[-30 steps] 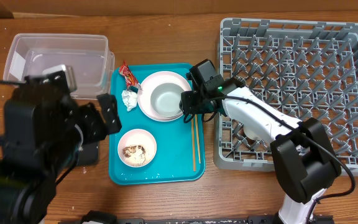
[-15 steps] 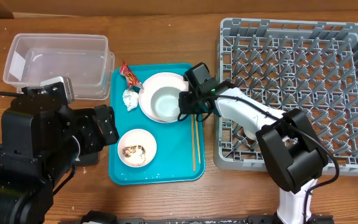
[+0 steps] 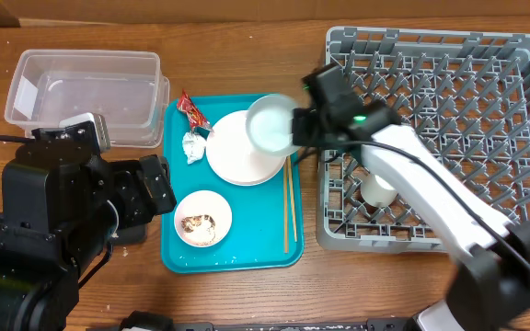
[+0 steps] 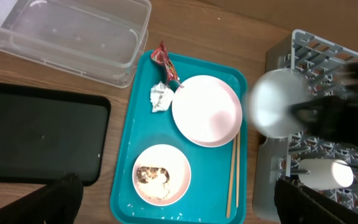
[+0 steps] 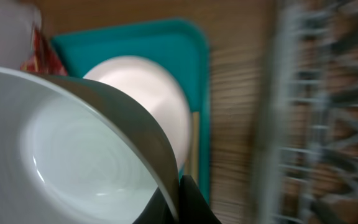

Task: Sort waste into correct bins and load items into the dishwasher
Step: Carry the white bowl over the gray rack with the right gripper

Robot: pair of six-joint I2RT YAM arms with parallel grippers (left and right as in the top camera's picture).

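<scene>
My right gripper (image 3: 294, 129) is shut on the rim of the white bowl (image 3: 270, 123) and holds it in the air over the teal tray's right edge; the bowl fills the left half of the right wrist view (image 5: 73, 149). The pale pink plate (image 3: 242, 147) lies bare on the tray. The small pinkish bowl (image 3: 202, 219) holds rice and brown scraps. The red wrapper (image 3: 190, 110) and white tissue wad (image 3: 192, 145) lie left of the plate. Chopsticks (image 3: 288, 207) lie along the tray's right side. A white cup (image 3: 376, 190) lies in the grey rack (image 3: 523, 55). My left gripper (image 4: 173, 205) is open above the tray.
The clear tub (image 3: 86, 92) stands at the back left. The black tray (image 4: 39, 140) lies left of the teal tray (image 3: 178, 257), mostly under my left arm in the overhead view. The rack fills the right side.
My right gripper has lifted the white bowl off the plate and carried it up and to the right, toward the rack. The left arm has stayed still for the last half second.
</scene>
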